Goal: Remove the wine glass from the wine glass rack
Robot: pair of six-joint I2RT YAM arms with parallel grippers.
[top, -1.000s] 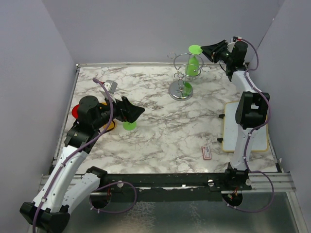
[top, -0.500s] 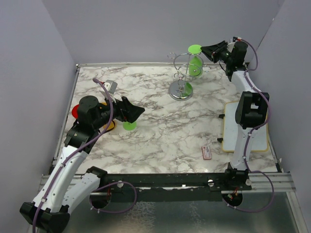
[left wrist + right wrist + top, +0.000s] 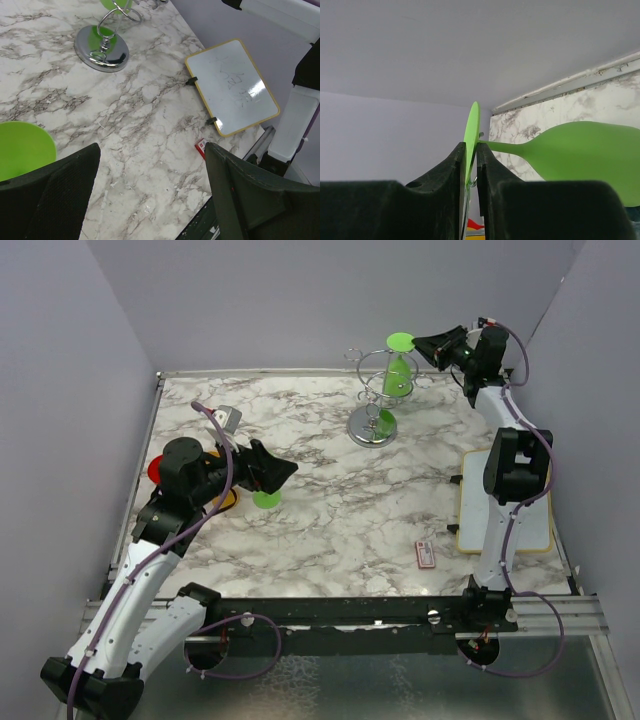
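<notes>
Step in hand: the grasp. The right gripper is still closing on the glass's foot, and the lift-off is not yet made.

Wine glass: a bright green wine glass hangs upside down on the wine glass rack. Its bowl sits among the looped wire arms and its round foot is on top. The rack stands at the far side of the marble table.

Right gripper: clenched almost fully. In the wrist view its two black fingers close on the thin foot from either side, and the stem and bowl run off to the right.

Left gripper: the left gripper has its jaws spread wide and holds nothing. It hovers high over the table beside a second green disc, well apart from the rack.

Next move: probably a sideways slide along the wire loop until the stem clears its open end, and only then a carry away.

Risk: a straight pull upward would likely catch the bowl on the wire — and the pinch on so thin an edge may slip, or drag the rack along.
</notes>
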